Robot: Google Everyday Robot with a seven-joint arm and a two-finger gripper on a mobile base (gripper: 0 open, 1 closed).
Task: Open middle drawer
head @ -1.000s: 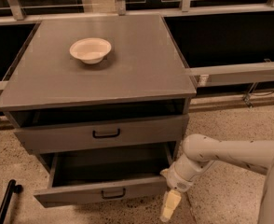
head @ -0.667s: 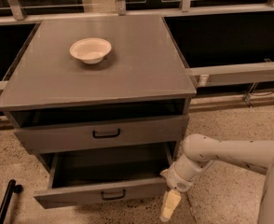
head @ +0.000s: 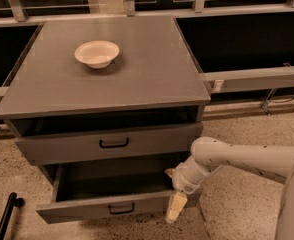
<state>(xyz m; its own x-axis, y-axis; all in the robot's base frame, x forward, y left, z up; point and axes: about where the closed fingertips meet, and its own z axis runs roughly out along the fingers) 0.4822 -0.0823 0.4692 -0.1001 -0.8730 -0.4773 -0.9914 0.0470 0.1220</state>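
The grey cabinet (head: 112, 81) shows two drawer fronts with black bar handles. The upper front (head: 62, 146) is nearly flush under a dark gap. The middle drawer (head: 87, 211) below it is pulled well out, its dark inside open to view. Its handle (head: 121, 209) is free. My gripper (head: 173, 210) hangs pointing down at the right end of this drawer's front, beside the front corner. My white arm (head: 247, 159) reaches in from the right. Any lower drawer is hidden under the open one.
A cream bowl (head: 97, 53) stands on the cabinet top, left of the middle. A black bar (head: 7, 214) stands on the speckled floor at the lower left. Dark shelving with metal rails (head: 252, 76) runs behind and to the right.
Almost nothing differs: the middle drawer stays pulled out and my gripper stays at its right front corner.
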